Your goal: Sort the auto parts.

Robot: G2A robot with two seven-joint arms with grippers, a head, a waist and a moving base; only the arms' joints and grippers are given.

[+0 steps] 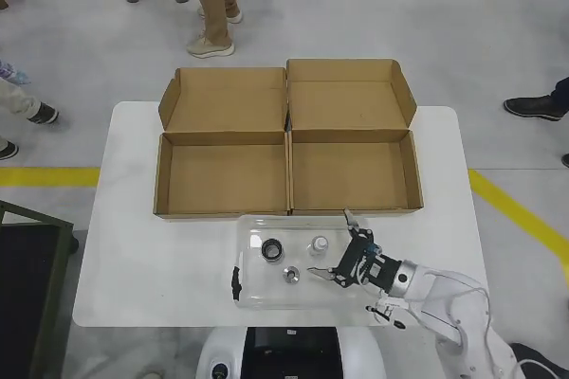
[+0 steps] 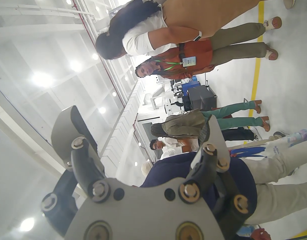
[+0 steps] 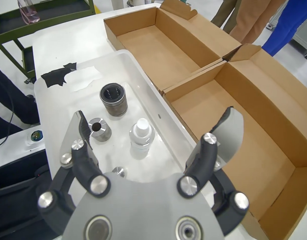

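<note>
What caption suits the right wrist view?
Open right end effector over a clear tray holding bearing, metal cylinder and bottle, beside two cardboard boxes.

Left box (image 1: 223,177), right box (image 1: 351,175) side by side behind tray (image 1: 266,289); bearing (image 1: 272,250), cylinder (image 1: 289,275), bottle (image 1: 318,246) in tray.

Inside the tray (image 1: 256,294) at the surface's (image 1: 142,237) front edge, the bearing (image 1: 272,250), metal cylinder (image 1: 289,275) and bottle (image 1: 318,246) stand apart, with gaps between them (low walls ring them). Just behind, the far-left box (image 1: 223,178) and far-right box (image 1: 351,175) lie open from above, walls touching.
</note>
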